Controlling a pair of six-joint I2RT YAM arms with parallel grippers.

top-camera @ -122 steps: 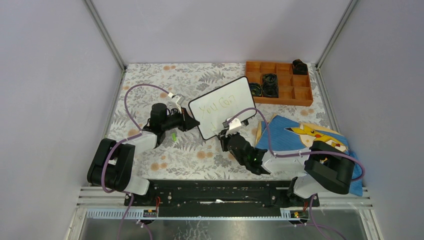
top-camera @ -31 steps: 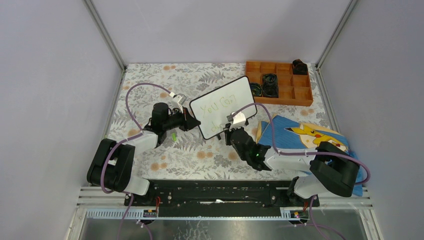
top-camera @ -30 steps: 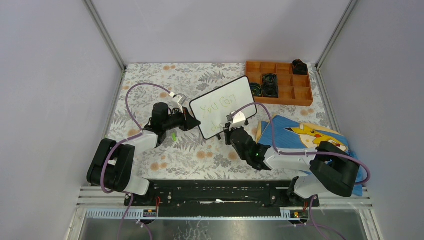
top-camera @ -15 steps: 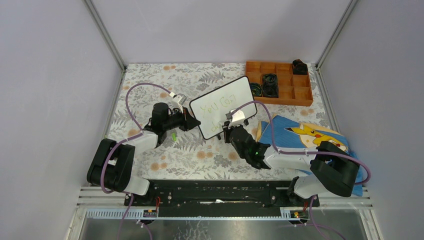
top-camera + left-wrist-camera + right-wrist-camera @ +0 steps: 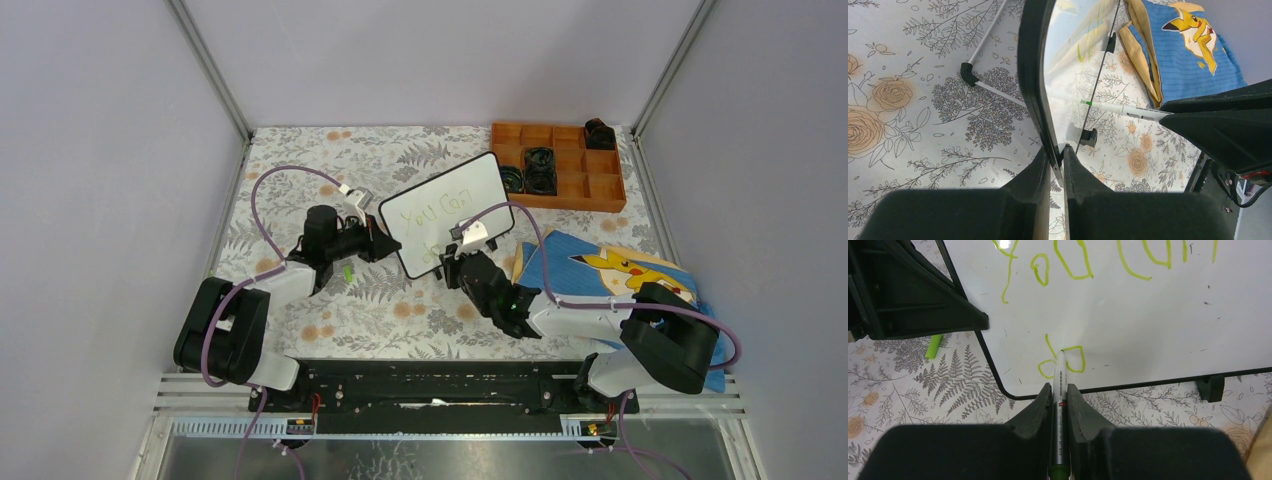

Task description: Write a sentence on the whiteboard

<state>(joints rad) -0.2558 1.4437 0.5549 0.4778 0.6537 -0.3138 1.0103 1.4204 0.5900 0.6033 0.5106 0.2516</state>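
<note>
R gripper (image 5: 1059,387) clamped on slim white-barrel green marker (image 5: 1060,370), tip on small black-framed white rectangular whiteboard (image 5: 1148,315) at 12 o'clock. R wrist cam and top cam read thin green handwritten sentence (image 5: 1078,276), 2 lines. L gripper (image 5: 1056,152) pinches board edge. Top cam: 1 board, centre of floral table (image 5: 300,170).

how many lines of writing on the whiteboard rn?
2. The upper line runs across the whiteboard's top part, cut off by the right wrist view's edge; the lower line is two letters near the bottom edge, at the marker tip.
</note>
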